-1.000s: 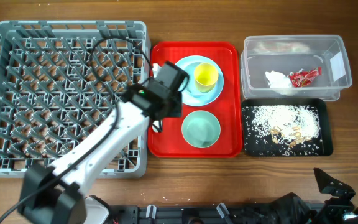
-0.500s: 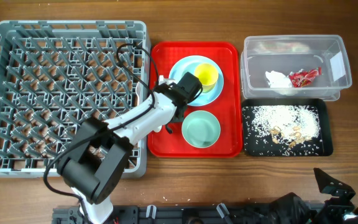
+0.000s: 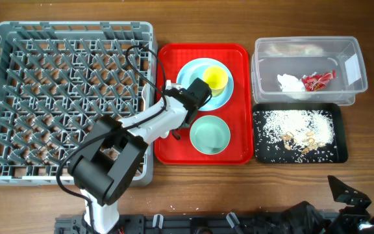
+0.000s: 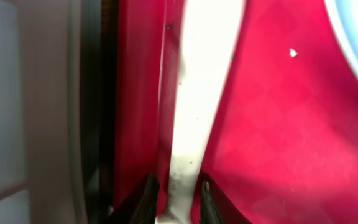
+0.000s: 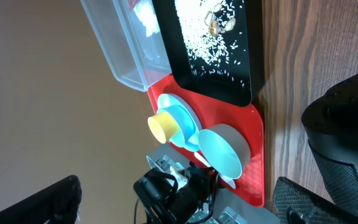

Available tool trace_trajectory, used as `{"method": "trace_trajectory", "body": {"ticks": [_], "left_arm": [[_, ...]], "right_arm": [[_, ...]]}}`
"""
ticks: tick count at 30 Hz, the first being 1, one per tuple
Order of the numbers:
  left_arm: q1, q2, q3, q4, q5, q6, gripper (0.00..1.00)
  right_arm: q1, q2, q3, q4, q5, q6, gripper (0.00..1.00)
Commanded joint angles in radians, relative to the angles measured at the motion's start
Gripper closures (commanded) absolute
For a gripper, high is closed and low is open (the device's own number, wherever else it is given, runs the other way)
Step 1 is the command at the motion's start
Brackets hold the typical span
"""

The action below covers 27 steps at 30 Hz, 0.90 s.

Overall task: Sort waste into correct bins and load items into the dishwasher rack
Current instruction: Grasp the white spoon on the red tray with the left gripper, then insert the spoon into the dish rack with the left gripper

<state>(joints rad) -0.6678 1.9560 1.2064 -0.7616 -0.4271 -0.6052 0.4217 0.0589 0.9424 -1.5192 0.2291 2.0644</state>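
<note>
My left gripper (image 3: 174, 125) is down at the left side of the red serving tray (image 3: 239, 58), beside the grey dishwasher rack (image 3: 18, 97). In the left wrist view its jaws (image 4: 178, 199) are part open around the handle of a white plastic spoon (image 4: 197, 93) lying on the tray. The pale blue plate (image 3: 190, 71) holds the yellow cup (image 3: 215, 79), and the blue-green bowl (image 3: 210, 134) sits in front of it. The fork is not clearly seen. My right gripper (image 5: 185, 193) is open and empty, raised at the front right.
The clear tub (image 3: 357, 84) holds the white napkin (image 3: 289, 82) and red wrapper (image 3: 318, 79). The black tray (image 3: 341, 153) in front of it holds rice and brown scraps (image 3: 294, 125). The rack's wall stands just left of the left gripper.
The left arm has dropped from above the rack's edge onto the left side of the red tray. It has barely moved in the last half second. The right arm is still.
</note>
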Motion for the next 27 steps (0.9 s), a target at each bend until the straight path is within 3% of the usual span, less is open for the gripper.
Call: {"method": "trace_trajectory", "body": {"ticks": [1, 7, 10, 15, 16, 18, 19, 23, 27], "left_arm": [[-0.006, 0.036, 0.002, 0.012, 0.023, -0.013, 0.86], [-0.091, 0.036, 0.002, 0.062, 0.14, -0.013, 0.9], [-0.13, 0.036, 0.002, 0.082, 0.124, -0.013, 0.82], [-0.122, 0.036, 0.002, 0.094, 0.116, -0.013, 0.81], [-0.122, 0.036, 0.002, 0.093, 0.116, -0.013, 0.82], [-0.121, 0.036, 0.002, 0.092, 0.109, -0.013, 0.96], [-0.121, 0.036, 0.002, 0.085, 0.072, -0.013, 0.96], [-0.119, -0.047, 0.063, -0.08, -0.07, -0.013, 0.96], [-0.105, -0.285, 0.15, -0.249, -0.183, -0.001, 0.96]], "right_arm": [[-0.002, 0.007, -0.001, -0.001, -0.001, 0.008, 0.0], [-0.002, 0.007, -0.001, -0.001, -0.001, 0.007, 0.0], [-0.002, 0.007, -0.001, -0.001, -0.001, 0.007, 0.0], [-0.002, 0.007, -0.001, -0.001, -0.001, 0.007, 0.0], [-0.002, 0.007, -0.001, -0.001, -0.001, 0.007, 0.0], [-0.002, 0.007, -0.001, -0.001, -0.001, 0.007, 0.0], [-0.002, 0.007, -0.001, -0.001, -0.001, 0.007, 0.0], [-0.002, 0.007, -0.001, -0.001, -0.001, 0.007, 0.0], [-0.002, 0.007, -0.001, -0.001, -0.001, 0.007, 0.0]]}}
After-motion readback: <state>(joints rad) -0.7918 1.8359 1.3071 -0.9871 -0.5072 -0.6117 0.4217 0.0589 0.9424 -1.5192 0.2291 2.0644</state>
